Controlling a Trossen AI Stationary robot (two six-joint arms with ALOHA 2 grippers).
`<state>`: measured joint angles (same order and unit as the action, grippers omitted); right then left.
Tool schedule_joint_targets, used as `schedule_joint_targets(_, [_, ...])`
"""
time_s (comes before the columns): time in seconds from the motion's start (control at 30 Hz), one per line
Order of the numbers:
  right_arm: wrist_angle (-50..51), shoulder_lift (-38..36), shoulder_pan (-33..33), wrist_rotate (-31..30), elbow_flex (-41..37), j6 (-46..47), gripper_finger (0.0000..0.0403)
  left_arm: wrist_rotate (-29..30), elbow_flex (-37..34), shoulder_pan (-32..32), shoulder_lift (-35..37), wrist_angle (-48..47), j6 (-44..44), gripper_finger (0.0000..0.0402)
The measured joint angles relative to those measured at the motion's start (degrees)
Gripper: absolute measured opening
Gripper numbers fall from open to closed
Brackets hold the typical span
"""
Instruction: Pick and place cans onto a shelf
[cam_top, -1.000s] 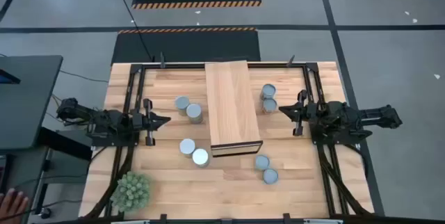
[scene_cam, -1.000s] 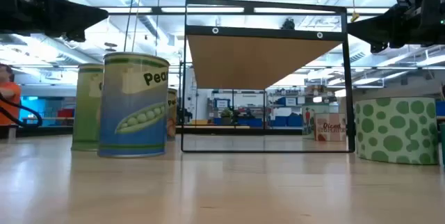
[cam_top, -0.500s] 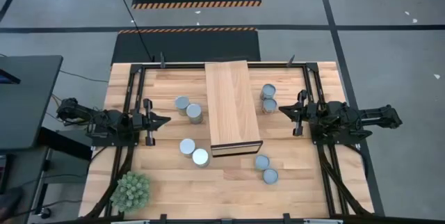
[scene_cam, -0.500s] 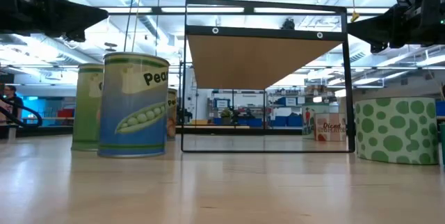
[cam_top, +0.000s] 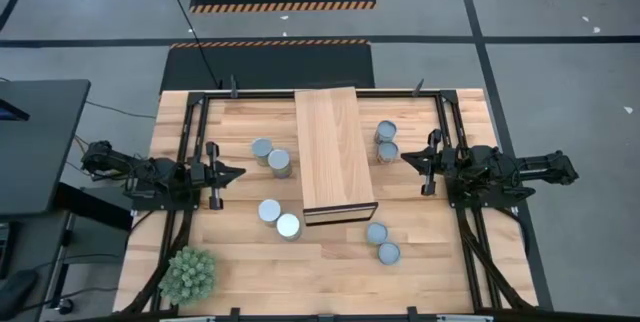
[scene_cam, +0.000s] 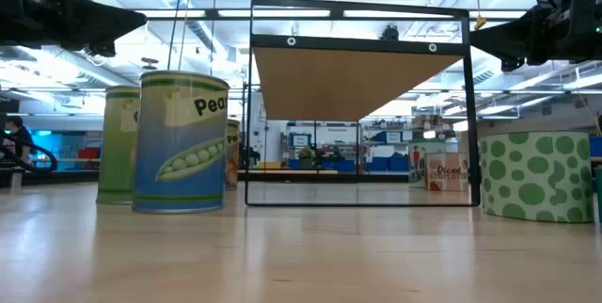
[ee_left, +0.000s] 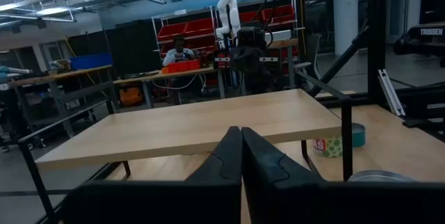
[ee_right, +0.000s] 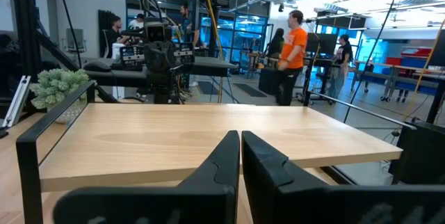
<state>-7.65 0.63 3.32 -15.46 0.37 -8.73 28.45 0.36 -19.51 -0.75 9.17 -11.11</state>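
1. Resting at mid-table, the shelf (cam_top: 335,154) runs lengthwise from the far edge toward the near side, its dark-edged open end (cam_top: 339,214) facing the near edge.
2. Left gripper (cam_top: 236,173) hangs at the table's left side, tips pointing at the shelf, fingers (ee_left: 229,156) pressed together with nothing between them (left wrist view shows them touching).
3. Right gripper (cam_top: 409,162) mirrors it on the right side, fingers (ee_right: 233,154) also closed tight on nothing, aimed at the shelf's long side.
4. All eight cans sit on the table, in four touching pairs, none on the shelf top:
   - left of the shelf, far pair: can (cam_top: 262,149) and can (cam_top: 280,162), just past the left gripper's tips.
   - left, near pair: can (cam_top: 269,210) and can (cam_top: 288,226), the second just beside the shelf's near corner.
   - right, far pair: can (cam_top: 386,132) and can (cam_top: 388,150), between shelf and right gripper.
   - right, near pair: can (cam_top: 376,233) and can (cam_top: 389,253), near the open end.
5. Low view shows a pea-labelled can (scene_cam: 180,141) upright on the tabletop, beside the shelf frame (scene_cam: 358,103).
6. Green plant (cam_top: 189,273) sits at the near-left corner of the table (cam_top: 330,277), well apart from the cans.
7. People stand in the room beyond (one in an orange shirt (ee_right: 293,46)).
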Motion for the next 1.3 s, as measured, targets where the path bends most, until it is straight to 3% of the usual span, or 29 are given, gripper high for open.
schedule_joint_targets(1.07, [0.0,0.0,0.0,-0.03,0.01,0.0,0.0024,0.0,0.01,-0.01,0.02,0.0,0.0,0.0005])
schedule_joint_targets(1.3, [-0.28,0.01,-0.12,-8.89,-0.01,-1.7,0.0024,-0.2,0.02,0.05,0.0,0.6,-6.21,0.0005])
